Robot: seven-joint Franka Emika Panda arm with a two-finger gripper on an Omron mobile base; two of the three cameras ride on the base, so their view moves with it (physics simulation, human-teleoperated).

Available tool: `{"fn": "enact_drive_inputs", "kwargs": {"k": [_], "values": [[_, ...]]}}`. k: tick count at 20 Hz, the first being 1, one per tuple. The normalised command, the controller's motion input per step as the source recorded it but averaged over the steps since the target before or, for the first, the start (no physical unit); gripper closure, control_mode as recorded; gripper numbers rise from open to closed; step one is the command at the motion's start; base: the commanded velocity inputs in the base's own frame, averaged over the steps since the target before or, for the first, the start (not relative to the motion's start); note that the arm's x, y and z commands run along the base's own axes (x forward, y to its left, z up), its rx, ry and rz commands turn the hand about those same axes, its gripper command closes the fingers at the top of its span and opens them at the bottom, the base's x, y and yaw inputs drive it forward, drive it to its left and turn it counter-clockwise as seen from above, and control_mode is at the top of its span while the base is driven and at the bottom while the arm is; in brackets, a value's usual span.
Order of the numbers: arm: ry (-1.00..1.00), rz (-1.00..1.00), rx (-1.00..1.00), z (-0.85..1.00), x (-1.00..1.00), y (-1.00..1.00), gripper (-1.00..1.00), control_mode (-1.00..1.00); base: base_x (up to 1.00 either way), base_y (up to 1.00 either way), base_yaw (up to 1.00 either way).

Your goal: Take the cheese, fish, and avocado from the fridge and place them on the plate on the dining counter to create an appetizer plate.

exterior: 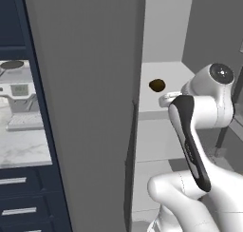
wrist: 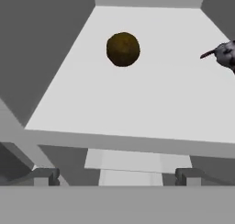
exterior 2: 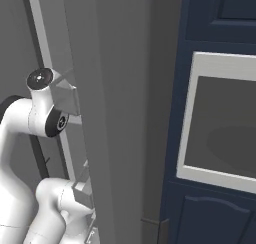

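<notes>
The end effector (wrist: 114,176) was spread wide and held nothing, standing just before the front edge of a pale shelf (wrist: 151,108) inside the fridge (exterior: 85,83), probably to reach in. Farther back on this shelf the avocado (wrist: 123,49) lay alone, apart from the walls. At the shelf's right edge a grey speckled thing (wrist: 224,53) showed, maybe the fish.

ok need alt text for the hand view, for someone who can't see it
A dark brown avocado sits alone toward the back of a pale grey fridge shelf, seen from above and in front. The open gripper is short of the shelf's front edge, and a grey speckled fish pokes in at the right edge.
</notes>
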Motion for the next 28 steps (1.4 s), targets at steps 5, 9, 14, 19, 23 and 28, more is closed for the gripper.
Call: {"fn": "enact_drive_inputs", "kwargs": {"k": [5,9,14,19,23,28], "values": [[-0.03,0.08,0.0,-0.03,0.21,-0.34,-1.0,-1.0,0.05,-0.07,0.03],[-0.05,0.03,0.0,-0.07,0.37,-0.45,-1.0,-1.0,0.0,0.0,0.0],[-0.01,0.02,0.0,-0.01,0.67,-0.07,-1.0,-1.0,0.0,0.0,0.0],[0.0,0.0,0.0,0.0,0.67,0.0,-1.0,-1.0,0.0,0.0,0.0],[0.0,0.05,0.0,-0.03,0.48,0.0,-1.0,-1.0,0.0,0.0,0.0],[0.0,0.15,0.0,-0.23,0.28,0.0,-1.0,-1.0,0.0,0.0,0.0]]}}
